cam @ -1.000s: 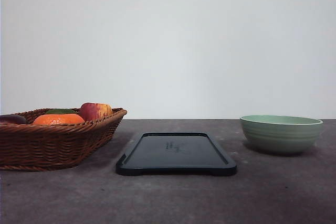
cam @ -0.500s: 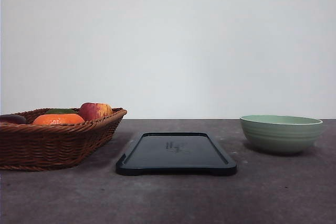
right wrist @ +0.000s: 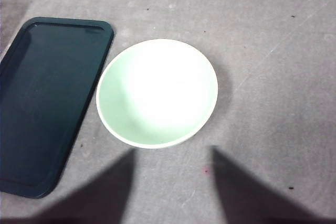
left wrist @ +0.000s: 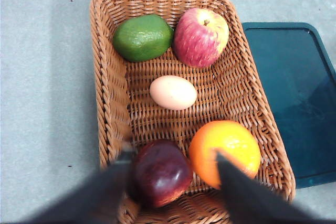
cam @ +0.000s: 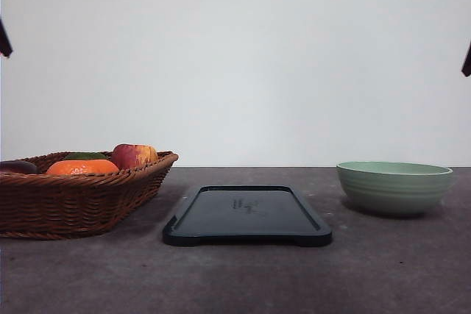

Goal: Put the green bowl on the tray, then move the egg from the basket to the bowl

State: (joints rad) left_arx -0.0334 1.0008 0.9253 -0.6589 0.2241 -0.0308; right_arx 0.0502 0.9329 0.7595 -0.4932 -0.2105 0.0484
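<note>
Green bowl [cam: 394, 187] sat empty on the worktop toward its right edge, just beside the tray [cam: 246, 215] but not on it, so step one was not yet done. I judged the rim the main risk: my right gripper [right wrist: 170, 163] hung above the bowl with its fingers [right wrist: 239, 187] spread wide, holding and touching nothing. If I came down off-centre, one finger could land on the rim and tip or skid the bowl on the flat grey top. A pinch on the glazed wall could also slip during the lift. Setting it down half across the tray's raised rim would leave it tilted.

Egg [left wrist: 173, 92] lay mid-basket [left wrist: 107, 108], clear of its neighbours. It had the apple [left wrist: 200, 36] and the green fruit [left wrist: 143, 37] toward one end, the dark fruit [left wrist: 159, 172] and the orange [left wrist: 224, 151] toward the other. My left gripper [left wrist: 173, 166] hovered over the dark fruit and orange end, fingers apart, empty, touching nothing as far as I could tell. Closing too hard could crack the egg; a loose hold could drop it short of the bowl.
</note>
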